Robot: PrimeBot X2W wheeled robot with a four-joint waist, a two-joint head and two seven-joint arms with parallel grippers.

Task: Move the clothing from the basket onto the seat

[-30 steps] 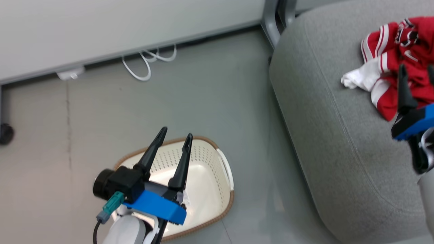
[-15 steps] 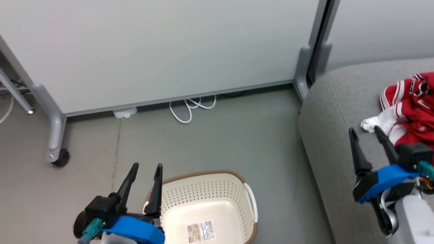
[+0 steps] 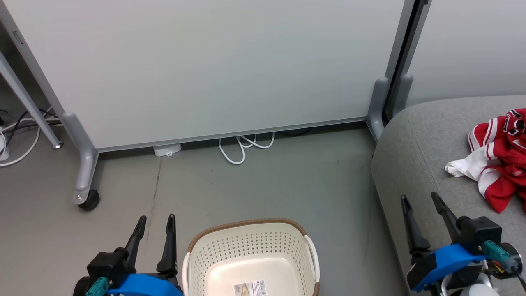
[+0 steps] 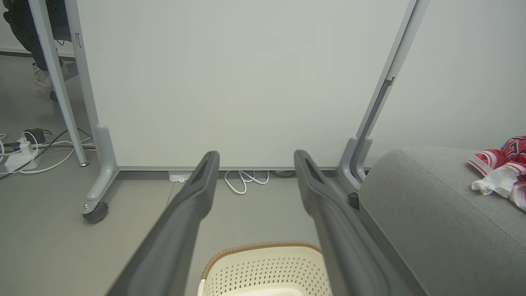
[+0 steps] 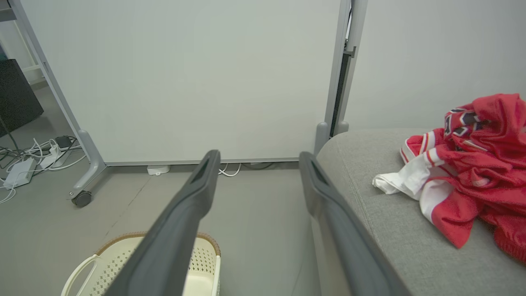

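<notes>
A crumpled heap of red jerseys point(image 3: 503, 158) point(image 5: 472, 176) point(image 4: 503, 166) with white trim lies on the grey seat point(image 3: 423, 160) point(image 5: 390, 222) point(image 4: 427, 222) at the right. On the floor at the bottom centre stands the cream basket point(image 3: 250, 257) point(image 4: 263, 267) point(image 5: 102, 267), holding no cloth, a barcode sticker on its bottom. My left gripper point(image 3: 156, 220) point(image 4: 254, 158) is open with nothing in it, just left of the basket. My right gripper point(image 3: 420, 198) point(image 5: 259, 158) is open over the seat's near-left edge, apart from the jerseys.
A pale partition panel point(image 3: 213, 61) on grey wheeled legs point(image 3: 84, 181) stands behind the basket. White cable loops point(image 3: 242, 146) lie at its foot, and more cables with a power strip point(image 4: 20, 154) lie at the far left. Grey floor point(image 3: 267, 185) separates basket and seat.
The head view has swung up and back, showing the panel. Both grippers have drawn down to the bottom corners; the right one has come away from the jerseys.
</notes>
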